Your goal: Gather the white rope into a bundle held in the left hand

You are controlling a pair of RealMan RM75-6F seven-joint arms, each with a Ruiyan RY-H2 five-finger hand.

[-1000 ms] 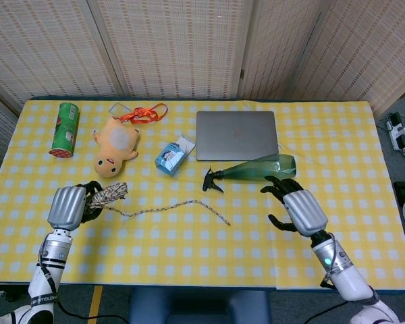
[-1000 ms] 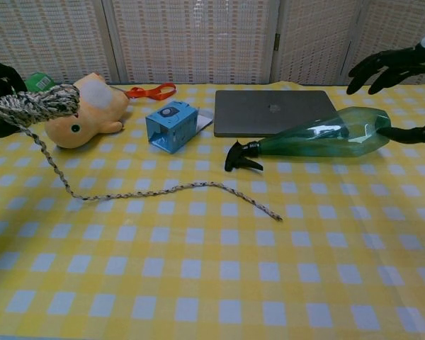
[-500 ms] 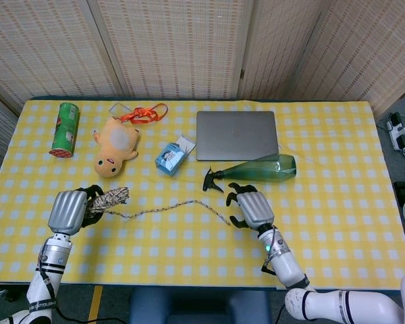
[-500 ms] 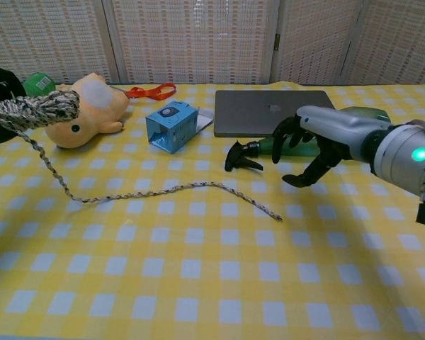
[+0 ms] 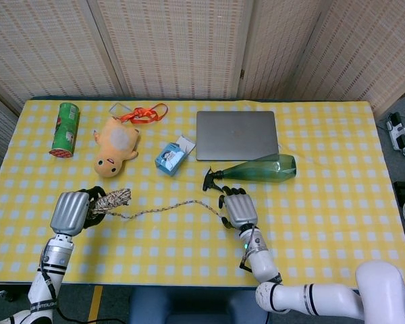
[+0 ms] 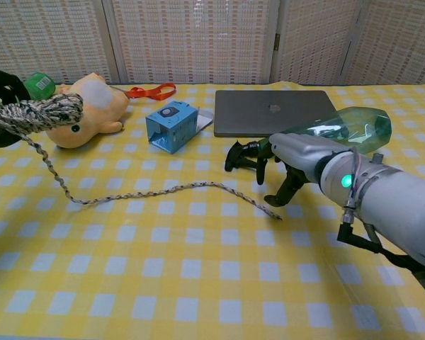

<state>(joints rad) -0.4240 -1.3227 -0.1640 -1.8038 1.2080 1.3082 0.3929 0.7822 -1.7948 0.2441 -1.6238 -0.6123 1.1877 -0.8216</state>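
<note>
Left hand (image 5: 70,212) grips the coiled white rope (image 6: 39,111); right hand (image 5: 237,209), fingers spread, hovers over the rope's free end on the bench (image 5: 324,223).

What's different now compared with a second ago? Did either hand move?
The right hand swept left from beside the green spray bottle to the free end of the white rope, fingers apart, not yet holding it. The left hand kept holding the coiled bundle, shifting only slightly. The laptop, plush toy and blue box stayed put.

Lab-like room: checkered table (image 5: 337,256), folding screens (image 5: 175,47)
</note>
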